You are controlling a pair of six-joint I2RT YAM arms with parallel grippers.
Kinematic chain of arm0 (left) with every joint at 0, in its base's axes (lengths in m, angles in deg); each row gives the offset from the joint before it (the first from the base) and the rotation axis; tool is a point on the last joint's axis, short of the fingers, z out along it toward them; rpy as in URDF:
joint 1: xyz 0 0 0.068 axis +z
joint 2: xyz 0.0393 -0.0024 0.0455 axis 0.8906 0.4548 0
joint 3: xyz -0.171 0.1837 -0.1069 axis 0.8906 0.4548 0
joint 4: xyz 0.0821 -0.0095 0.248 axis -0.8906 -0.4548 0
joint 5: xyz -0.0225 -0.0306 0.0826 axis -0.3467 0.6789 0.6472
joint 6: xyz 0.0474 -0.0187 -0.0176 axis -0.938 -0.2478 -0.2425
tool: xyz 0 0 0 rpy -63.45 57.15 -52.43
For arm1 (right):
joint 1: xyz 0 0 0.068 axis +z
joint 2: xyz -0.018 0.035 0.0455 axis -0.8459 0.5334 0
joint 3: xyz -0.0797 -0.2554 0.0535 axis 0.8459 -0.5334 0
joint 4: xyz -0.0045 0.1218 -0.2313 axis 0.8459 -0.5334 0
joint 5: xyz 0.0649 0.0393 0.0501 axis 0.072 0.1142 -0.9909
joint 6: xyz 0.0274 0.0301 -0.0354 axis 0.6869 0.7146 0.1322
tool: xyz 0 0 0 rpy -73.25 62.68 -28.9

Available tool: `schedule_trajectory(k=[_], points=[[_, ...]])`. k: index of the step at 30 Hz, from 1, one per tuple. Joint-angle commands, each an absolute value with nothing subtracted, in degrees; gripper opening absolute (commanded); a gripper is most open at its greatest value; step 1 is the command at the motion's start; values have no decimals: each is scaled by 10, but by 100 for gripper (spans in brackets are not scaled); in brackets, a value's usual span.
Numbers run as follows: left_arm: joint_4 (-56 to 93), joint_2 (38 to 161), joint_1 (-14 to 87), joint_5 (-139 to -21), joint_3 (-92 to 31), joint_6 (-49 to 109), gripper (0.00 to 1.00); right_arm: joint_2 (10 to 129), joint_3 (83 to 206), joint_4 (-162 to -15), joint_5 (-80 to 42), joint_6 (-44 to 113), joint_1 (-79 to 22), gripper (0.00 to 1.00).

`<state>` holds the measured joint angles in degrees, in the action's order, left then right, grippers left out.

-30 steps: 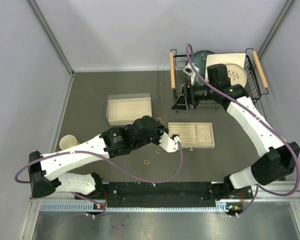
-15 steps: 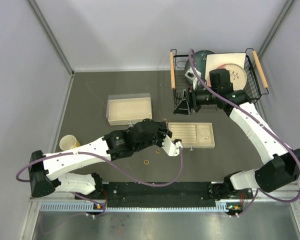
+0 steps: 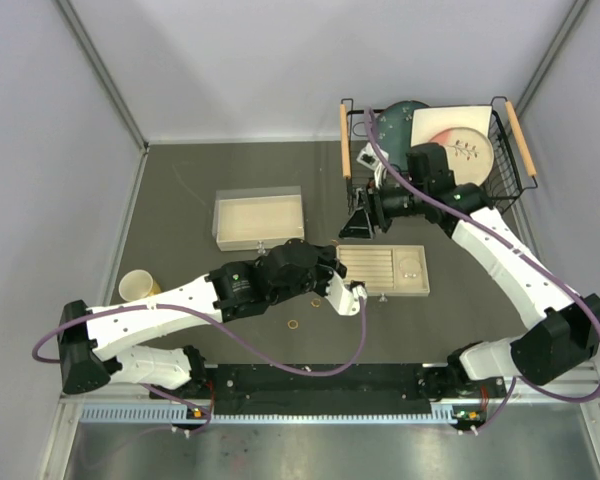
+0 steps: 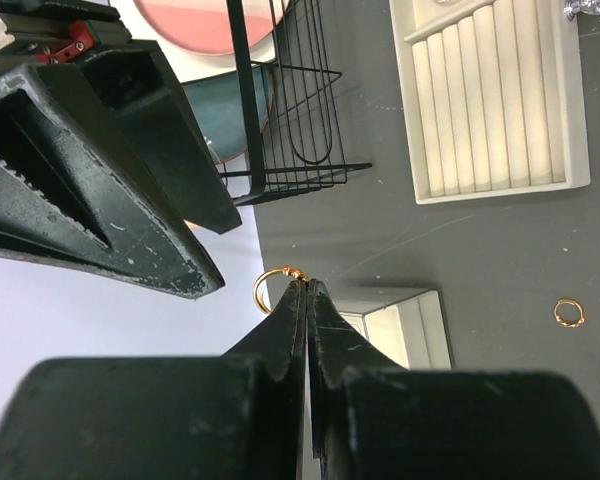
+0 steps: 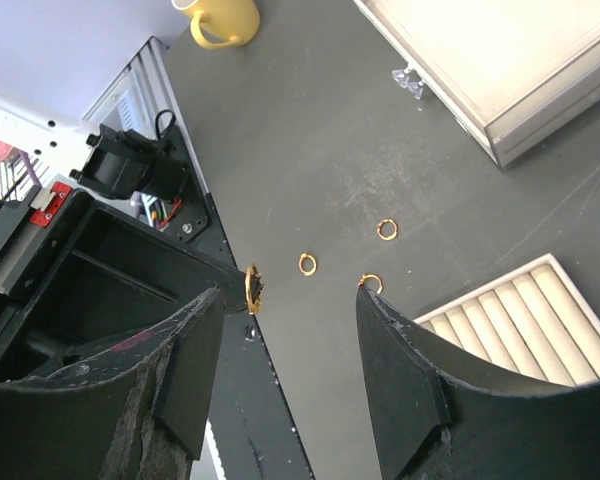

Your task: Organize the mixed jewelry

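Observation:
My left gripper [image 4: 307, 284] is shut on a small gold ring [image 4: 269, 287], pinched at the fingertips and held off the table. In the top view it [image 3: 359, 297] hangs just off the far left corner of the beige slotted tray [image 3: 417, 288]. The right wrist view shows that held ring [image 5: 251, 289] edge-on. My right gripper [image 5: 290, 296] is open and empty, above the tray's far left corner [image 3: 360, 222]. Three gold rings lie on the table [image 5: 307, 264], [image 5: 387, 229], [image 5: 370, 283]. I cannot make out the silver hoop.
A clear box with a beige inside [image 3: 259, 218] lies at the left. A yellow cup [image 3: 135, 286] stands at the far left. A black wire rack [image 3: 510, 165] with plates is at the back right. One ring [image 3: 294, 324] lies near the front.
My right gripper has come away from the rack, moving left and nearer, over the tray's far left corner. My left gripper with the ring has shifted slightly right.

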<state>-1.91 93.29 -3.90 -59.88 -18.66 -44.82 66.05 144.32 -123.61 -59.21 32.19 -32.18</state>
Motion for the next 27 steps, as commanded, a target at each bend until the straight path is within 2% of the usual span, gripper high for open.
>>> schedule_trajectory(k=[1,10,19,27], points=[[5,934,-42,-609,-201,-437,0,654,1439,-1219,-603,319,-303,55],[-9,937,-43,-614,-213,-429,0,658,1424,-1219,-589,314,-285,45],[-16,942,-44,-617,-224,-430,0,664,1428,-1219,-588,310,-281,40],[-18,943,-45,-619,-218,-429,0,672,1432,-1217,-593,310,-276,30]])
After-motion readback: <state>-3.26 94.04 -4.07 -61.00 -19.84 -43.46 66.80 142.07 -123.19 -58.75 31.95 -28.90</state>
